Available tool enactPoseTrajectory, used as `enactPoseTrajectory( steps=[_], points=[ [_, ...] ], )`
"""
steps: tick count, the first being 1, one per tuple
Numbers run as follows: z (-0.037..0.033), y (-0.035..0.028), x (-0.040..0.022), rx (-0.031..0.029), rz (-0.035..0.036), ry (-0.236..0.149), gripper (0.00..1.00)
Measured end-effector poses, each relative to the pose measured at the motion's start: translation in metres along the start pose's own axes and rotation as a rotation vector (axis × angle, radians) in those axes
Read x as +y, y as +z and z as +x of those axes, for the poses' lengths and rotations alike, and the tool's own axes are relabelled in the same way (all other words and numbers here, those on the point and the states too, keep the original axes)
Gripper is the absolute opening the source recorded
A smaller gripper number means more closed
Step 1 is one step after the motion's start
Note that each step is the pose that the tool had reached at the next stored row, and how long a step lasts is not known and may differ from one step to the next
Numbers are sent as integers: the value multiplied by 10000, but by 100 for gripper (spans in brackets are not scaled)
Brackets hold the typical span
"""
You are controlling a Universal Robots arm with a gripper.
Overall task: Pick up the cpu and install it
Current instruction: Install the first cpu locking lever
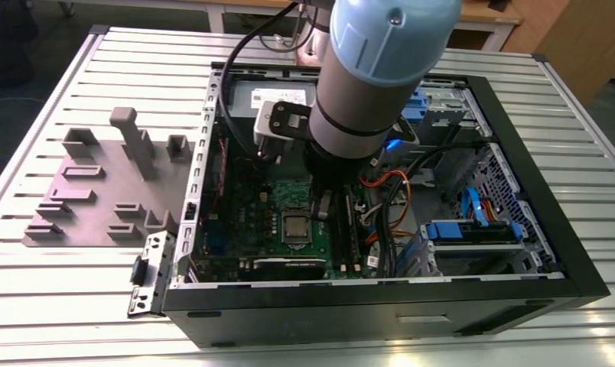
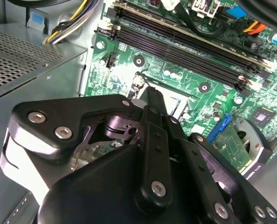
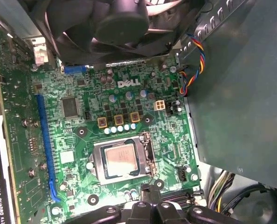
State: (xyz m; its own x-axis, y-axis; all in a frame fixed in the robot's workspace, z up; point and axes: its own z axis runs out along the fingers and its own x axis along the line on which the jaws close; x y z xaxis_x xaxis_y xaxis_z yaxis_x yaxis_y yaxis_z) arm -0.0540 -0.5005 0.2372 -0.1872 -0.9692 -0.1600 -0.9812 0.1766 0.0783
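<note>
Open computer case (image 1: 389, 306) lies on its side on the slatted metal worktop (image 1: 83, 306), with the green board (image 3: 82, 140) facing up inside. The cpu (image 3: 121, 159) sits flat in the socket frame (image 3: 97, 163) near the middle of the board. Its silvery top is bare and nothing rests on it. It also shows in the exterior view as a small pale square (image 1: 295, 227) below the arm (image 1: 379, 69).

The arm reaches down into the case. The hand (image 3: 150, 196) hangs over the board just beside the socket frame, on the side of the long memory slots (image 2: 185, 51). It grips nothing that shows, and it is pressed together.

In the first wrist view a black fan (image 3: 115, 23) is past the socket, and a long blue slot (image 3: 44, 149) runs beside it. A perforated grey metal box (image 2: 26, 60) is next to the board.

Outside the case, at the exterior view's left, a grey holder tray (image 1: 93, 191) with upright pegs sits on the worktop — well apart from the hand.
</note>
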Motion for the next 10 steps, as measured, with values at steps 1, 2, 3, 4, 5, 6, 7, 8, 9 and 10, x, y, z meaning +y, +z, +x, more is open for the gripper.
enactPoseTrajectory(
  steps=[1, 2, 3, 4, 5, 6, 7, 8, 9, 10],
  points=[
    [-1, 1, -5, -11, -2, -2, 11],
    [-2, 1, -10, -16, -3, -3, 11],
    [-3, 1, -18, -16, -5, -1, 11],
    [-4, 1, -29, -17, -4, -3, 11],
    [-6, 1, -38, -17, -5, -9, 11],
    [-7, 0, -45, -17, -7, -25, 11],
    [-9, 0, -51, -13, -14, -67, 11],
    [-10, 1, -56, -6, -28, -153, 11],
    [-10, 2, -57, 5, -49, -279, 11],
    [-10, 2, -57, 17, -72, -416, 11]
  ],
)
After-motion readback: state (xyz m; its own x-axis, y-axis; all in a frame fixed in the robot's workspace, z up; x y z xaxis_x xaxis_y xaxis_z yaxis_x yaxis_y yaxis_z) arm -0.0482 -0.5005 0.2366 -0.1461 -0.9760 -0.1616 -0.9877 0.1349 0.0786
